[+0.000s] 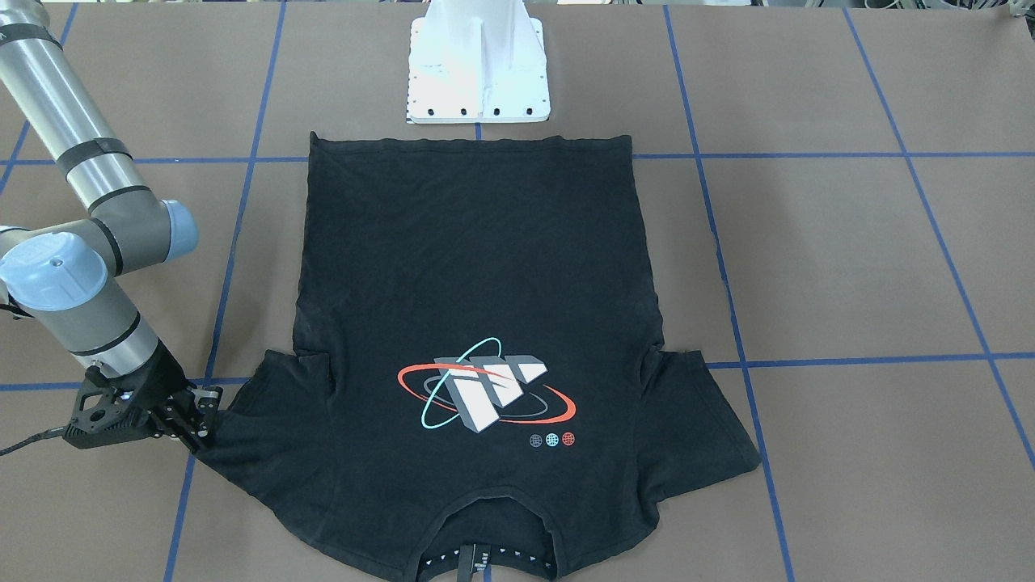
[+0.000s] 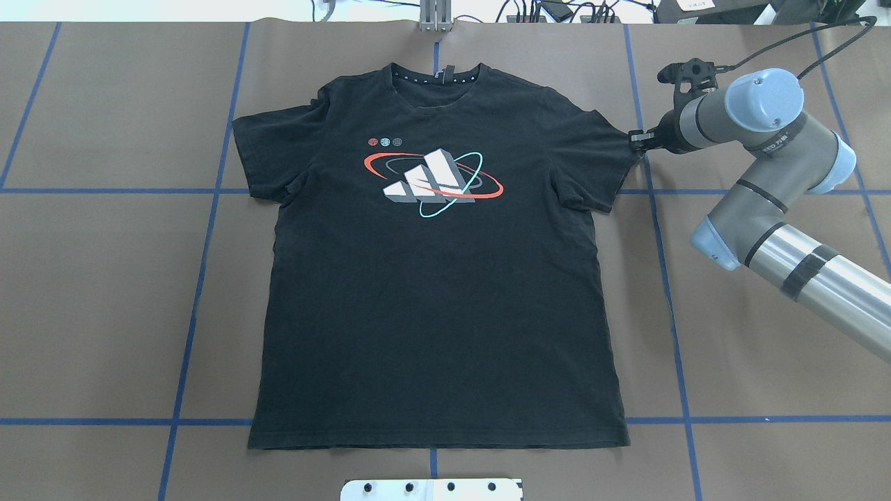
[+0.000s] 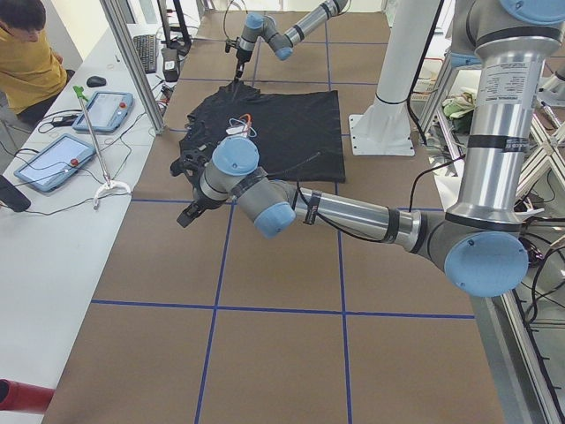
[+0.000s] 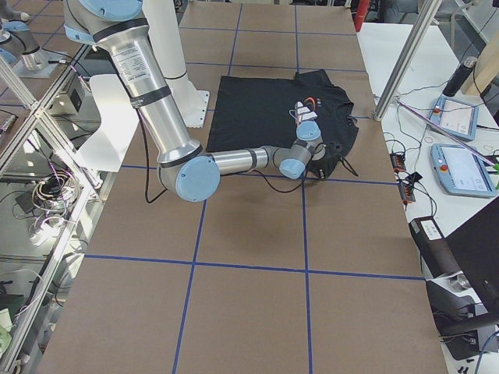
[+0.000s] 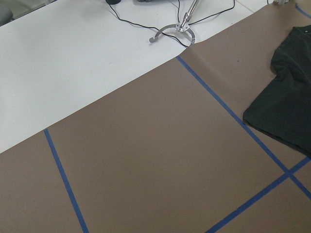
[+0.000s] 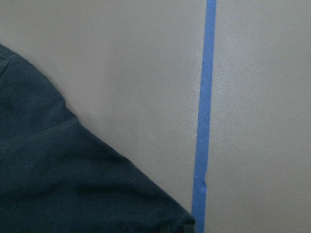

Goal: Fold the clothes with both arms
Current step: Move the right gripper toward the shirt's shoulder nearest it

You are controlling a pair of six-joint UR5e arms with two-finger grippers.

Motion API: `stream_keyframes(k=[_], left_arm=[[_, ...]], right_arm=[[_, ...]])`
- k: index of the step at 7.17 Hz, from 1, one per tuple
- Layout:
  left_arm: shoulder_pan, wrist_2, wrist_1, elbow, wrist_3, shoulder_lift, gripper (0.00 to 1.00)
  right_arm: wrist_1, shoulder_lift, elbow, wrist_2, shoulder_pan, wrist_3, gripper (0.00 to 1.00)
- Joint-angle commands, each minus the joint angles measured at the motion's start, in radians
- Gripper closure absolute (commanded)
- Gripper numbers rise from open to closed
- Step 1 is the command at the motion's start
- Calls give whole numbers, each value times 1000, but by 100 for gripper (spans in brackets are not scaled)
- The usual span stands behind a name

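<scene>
Folding not yet begun: the T-shirt [image 1: 477, 267] lies flat on the table [image 1: 849, 259], print side up.
My right pincer [image 1: 194, 419] is at the tip of one sleeve; if it grips already, I cannot tell. My left pincer [image 3: 188, 216] hangs high above the table, off to the side, its opening also unclear. Every fold is still to do.

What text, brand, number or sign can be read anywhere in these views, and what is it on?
No words can be read in any view.
T-shirt print: three slanted bars with red and cyan rings, no letters.
Three round icons near the print: too small to read.
Neck tag: too small to read.
Sticker on the right arm: lettering blurred.
</scene>
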Motion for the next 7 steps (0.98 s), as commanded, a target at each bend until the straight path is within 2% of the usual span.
stream_keyframes(k=[1, 4, 5, 6, 7], left_arm=[[-1, 0, 0, 0, 0, 0, 0], [1, 0, -1, 0, 0, 2, 0], [1, 0, -1, 0, 0, 2, 0], [-1, 0, -1, 0, 0, 2, 0], [1, 0, -1, 0, 0, 2, 0]], right_arm=[[47, -9, 4, 5, 8, 2, 100], [49, -8, 37, 5, 11, 24, 100], [49, -11, 31, 5, 14, 26, 81], [49, -8, 28, 10, 20, 49, 52], [49, -6, 28, 34, 23, 49, 41]])
